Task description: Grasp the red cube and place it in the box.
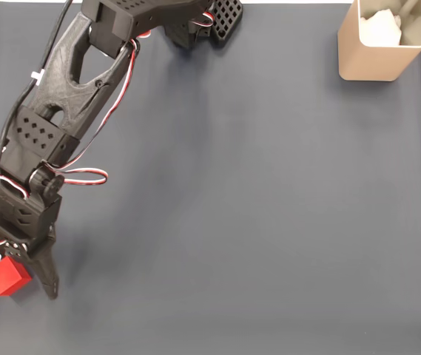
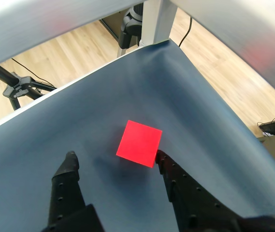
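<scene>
Approach step in hand: black two-finger gripper (image 2: 115,157) spread open low over the dark blue mat (image 1: 254,222), small matte red cube (image 2: 139,143) just ahead touching one fingertip, tall beige box (image 1: 376,55) well apart; next, advancing and closing.

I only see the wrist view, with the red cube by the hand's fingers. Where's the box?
Observer: In the fixed view, the box stands in the top right corner, and the red cube is at the bottom left.
Operator: Is the box empty?
Observer: No, something white already lies inside it.
</scene>
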Robot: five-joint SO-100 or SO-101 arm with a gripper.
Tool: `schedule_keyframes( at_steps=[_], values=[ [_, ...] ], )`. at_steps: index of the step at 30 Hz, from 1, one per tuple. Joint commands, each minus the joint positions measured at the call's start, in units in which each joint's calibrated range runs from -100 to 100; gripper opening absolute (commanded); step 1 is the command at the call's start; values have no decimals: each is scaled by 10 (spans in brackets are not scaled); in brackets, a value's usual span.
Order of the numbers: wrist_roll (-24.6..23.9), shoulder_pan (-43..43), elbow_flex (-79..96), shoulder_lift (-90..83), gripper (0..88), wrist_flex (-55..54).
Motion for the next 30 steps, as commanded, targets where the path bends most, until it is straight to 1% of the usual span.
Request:
schedule_keyframes(
  at_steps=[1,9,17,30],
  values=[
    [-2,-7,-9,-54,363,2],
    [-6,-2,-36,-35,366,1],
    [-34,10,-112,9,372,13],
    [-42,30,-200,73,356,14]
  ],
)
